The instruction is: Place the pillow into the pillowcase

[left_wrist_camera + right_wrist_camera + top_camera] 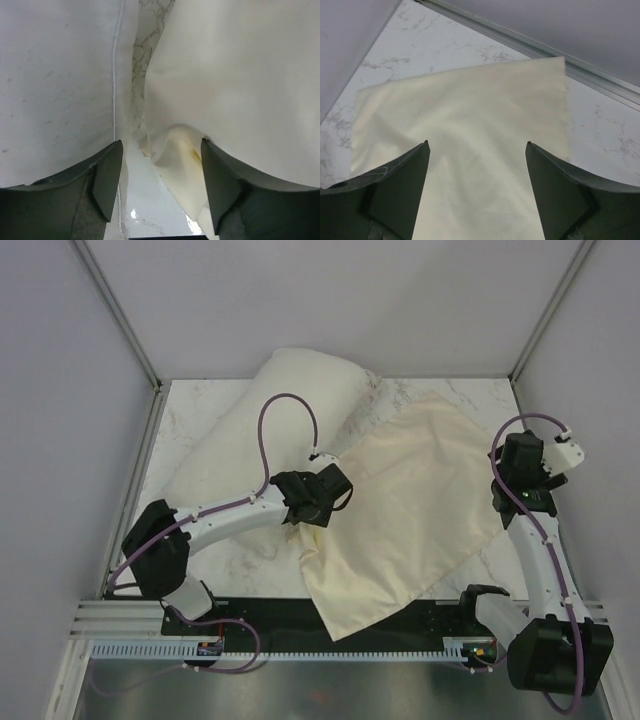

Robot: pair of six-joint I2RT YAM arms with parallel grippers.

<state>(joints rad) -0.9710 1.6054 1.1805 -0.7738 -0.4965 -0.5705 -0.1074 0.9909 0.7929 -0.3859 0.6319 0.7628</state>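
**Both grippers spread wide at the pillowcase**

The marble table (450, 390) carries everything. The pillow (270, 425) lies just beside the pillowcase's (410, 510) left edge. The pillowcase lies flat, and its near corner hangs over the table's front. The left gripper (160, 165), jaws released, straddles a rumpled fold at the pillowcase's left edge. The right gripper (477, 165), jaws released and holding nothing, hovers at the pillowcase's right edge.

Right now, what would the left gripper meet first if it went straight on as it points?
Likely the bunched edge of the thin cream fabric pillowcase, ahead of the left gripper; depth unclear.
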